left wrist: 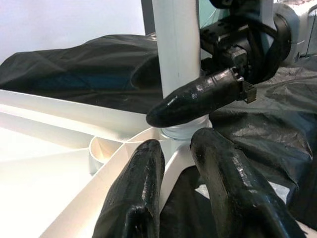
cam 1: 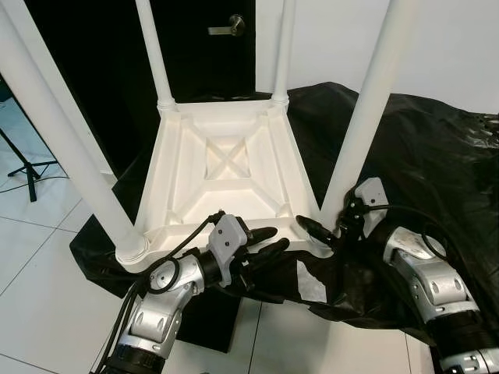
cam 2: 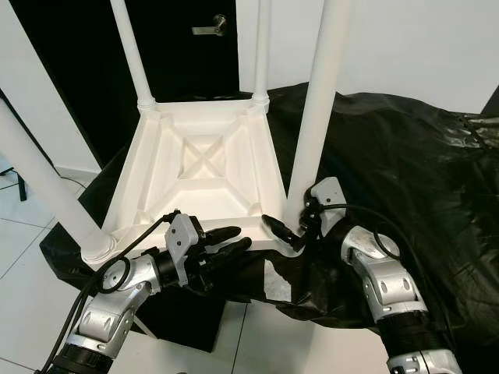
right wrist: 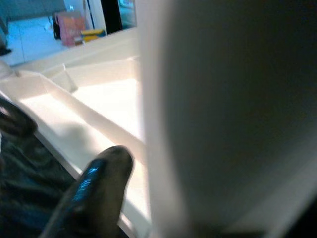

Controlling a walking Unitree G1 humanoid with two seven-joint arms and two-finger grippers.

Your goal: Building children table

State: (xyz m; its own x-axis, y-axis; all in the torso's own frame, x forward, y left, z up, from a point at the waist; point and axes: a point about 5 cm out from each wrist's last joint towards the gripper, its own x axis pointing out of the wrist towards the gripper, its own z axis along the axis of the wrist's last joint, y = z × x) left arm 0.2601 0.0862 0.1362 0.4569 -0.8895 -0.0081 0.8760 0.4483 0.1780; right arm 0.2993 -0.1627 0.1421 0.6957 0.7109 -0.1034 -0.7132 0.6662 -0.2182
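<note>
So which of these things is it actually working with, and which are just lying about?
Part of the job:
- upturned white table
- near right leg, with the right hand at its base
- left hand at the table's near edge

Just around:
- black sheet under the table
- dark door
- stand on the floor

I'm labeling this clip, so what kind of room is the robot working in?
Probably an indoor room or studio rather than a furnished home: white tiled floor, a dark door with a lever handle, and a black sheet under the upturned white table.
</note>
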